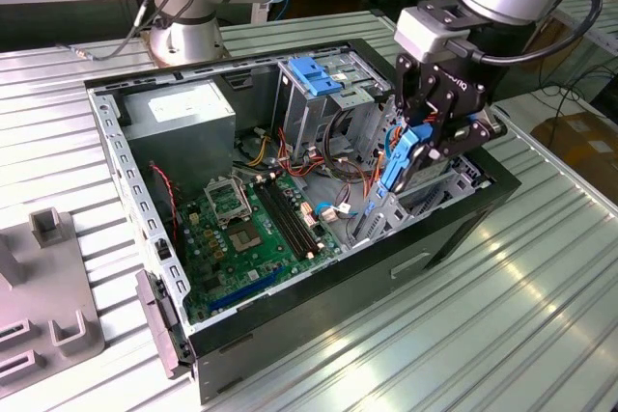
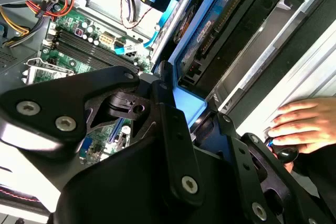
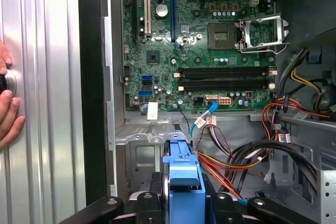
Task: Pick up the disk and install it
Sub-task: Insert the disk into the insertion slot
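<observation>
The disk (image 1: 396, 166), with its blue carrier rails, is held on edge and tilted in my black gripper (image 1: 413, 147), which is shut on it. It hangs inside the open computer case (image 1: 463, 224), over the bay at the exterior view's right, beside the motherboard (image 1: 253, 224). In the first wrist view the blue carrier (image 3: 182, 171) stands up between the fingers (image 3: 216, 203), above the grey metal bay floor (image 3: 140, 158). In the second wrist view the disk (image 2: 188, 106) runs from the gripper (image 2: 197, 116) along a silver rail of the case.
A grey drive cage with a blue latch (image 1: 317, 74) and a grey power-supply box (image 1: 183, 108) stand at the case's back. Loose coloured cables (image 3: 236, 156) lie near the bay. A person's hand (image 2: 300, 124) rests on the table outside the case. A grey fixture (image 1: 48, 287) sits at the exterior view's left.
</observation>
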